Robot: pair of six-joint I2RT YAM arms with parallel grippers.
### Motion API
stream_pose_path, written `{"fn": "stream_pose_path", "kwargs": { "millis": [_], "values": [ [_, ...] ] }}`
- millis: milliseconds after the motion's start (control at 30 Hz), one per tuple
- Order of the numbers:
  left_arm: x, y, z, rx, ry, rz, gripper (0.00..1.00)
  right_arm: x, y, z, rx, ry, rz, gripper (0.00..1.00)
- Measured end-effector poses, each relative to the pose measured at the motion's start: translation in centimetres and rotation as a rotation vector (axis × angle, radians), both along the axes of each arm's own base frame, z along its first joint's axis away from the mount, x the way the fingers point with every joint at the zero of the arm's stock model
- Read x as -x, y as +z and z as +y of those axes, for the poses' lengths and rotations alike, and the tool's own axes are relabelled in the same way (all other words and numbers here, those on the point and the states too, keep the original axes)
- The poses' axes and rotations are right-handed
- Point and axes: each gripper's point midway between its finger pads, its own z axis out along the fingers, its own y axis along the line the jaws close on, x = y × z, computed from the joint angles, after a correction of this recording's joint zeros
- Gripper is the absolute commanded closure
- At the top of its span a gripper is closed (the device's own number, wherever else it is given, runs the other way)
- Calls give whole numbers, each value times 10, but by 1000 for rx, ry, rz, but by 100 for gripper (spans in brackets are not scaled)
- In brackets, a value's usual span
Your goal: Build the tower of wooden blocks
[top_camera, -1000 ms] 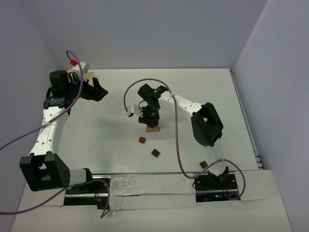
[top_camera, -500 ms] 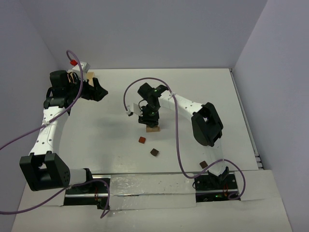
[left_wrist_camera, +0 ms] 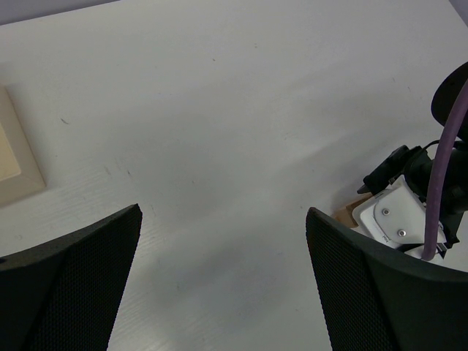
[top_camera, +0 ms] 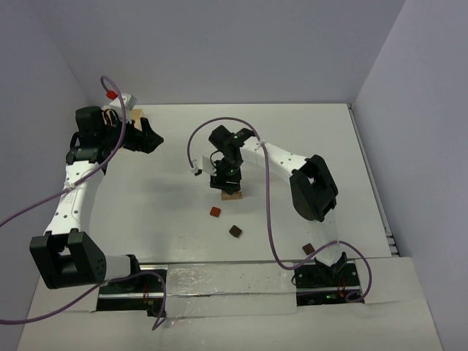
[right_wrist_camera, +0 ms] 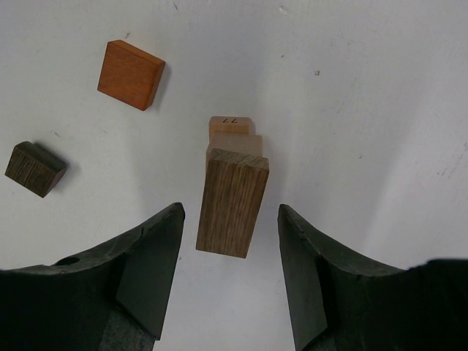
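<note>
The wood block tower (right_wrist_camera: 232, 194) stands mid-table: a light tan base with a brown bar on top. In the top view it (top_camera: 232, 194) sits just under my right gripper (top_camera: 225, 183). My right gripper (right_wrist_camera: 230, 241) is open, its jaws either side of the brown bar without touching it. A reddish-brown block (right_wrist_camera: 131, 74) and a dark brown block (right_wrist_camera: 34, 169) lie loose nearby; both also show in the top view, the reddish-brown block (top_camera: 215, 212) and the dark one (top_camera: 235, 231). My left gripper (top_camera: 150, 139) is open and empty at the far left.
Another dark block (top_camera: 308, 249) lies near the right arm's base. A pale square wooden box (left_wrist_camera: 14, 164) sits at the far left edge, also in the top view (top_camera: 136, 114). Purple cables loop over both arms.
</note>
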Motion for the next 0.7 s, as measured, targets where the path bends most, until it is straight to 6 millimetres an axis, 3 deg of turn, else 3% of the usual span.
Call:
{"fn": "stream_pose_path", "kwargs": {
  "millis": [700],
  "values": [
    [0,0,0,0,0,0,1,-1,-1,-3,4,14,-4,38]
  ]
}}
